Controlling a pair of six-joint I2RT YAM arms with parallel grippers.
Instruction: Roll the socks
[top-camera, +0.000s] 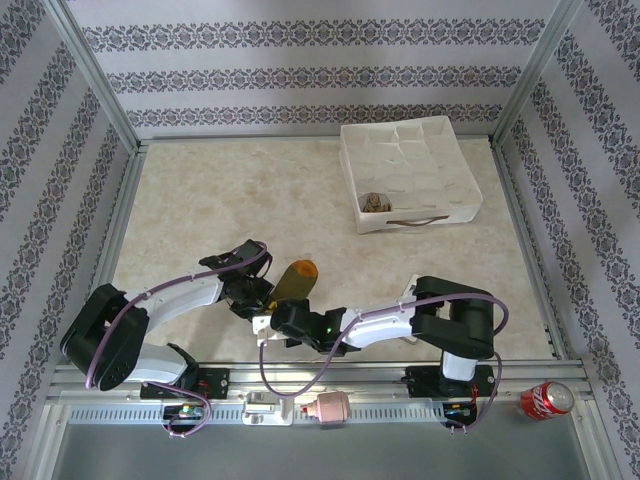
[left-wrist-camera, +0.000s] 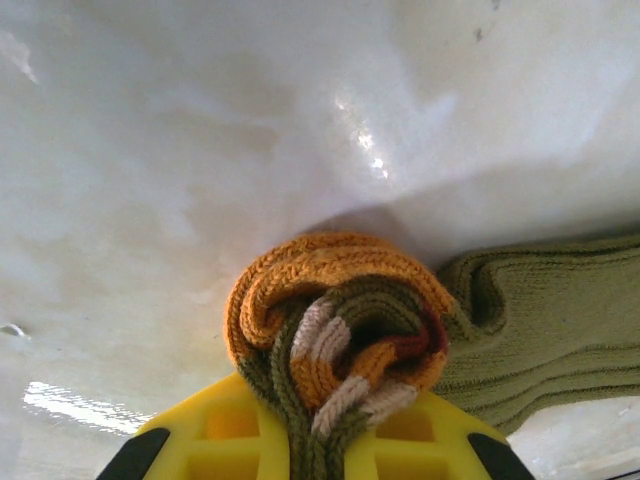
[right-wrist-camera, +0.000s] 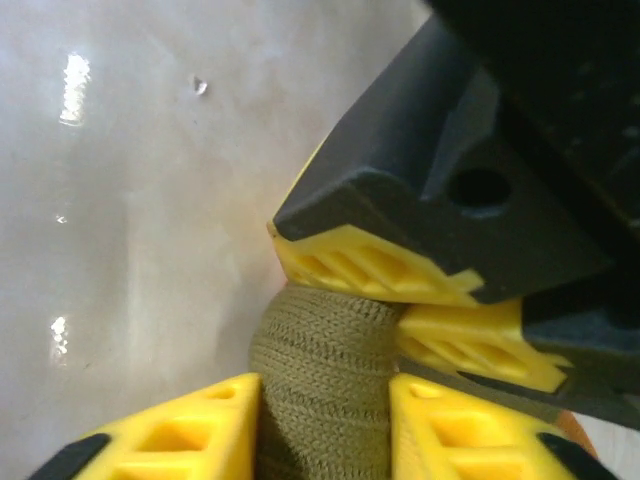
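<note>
Left gripper (left-wrist-camera: 320, 445) plainly visible, seemingly clamping olive sock (left-wrist-camera: 345, 310).

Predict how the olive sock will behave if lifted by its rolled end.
Likely floppy: the olive sock is soft knit, so its unrolled part should dangle. Its rolled end may loosen, being only coiled fabric.

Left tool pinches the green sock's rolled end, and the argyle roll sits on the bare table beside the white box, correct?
No: the argyle roll sits inside the white box, in a near-left compartment, per the top external view. The left tool does pinch the green sock.
</note>
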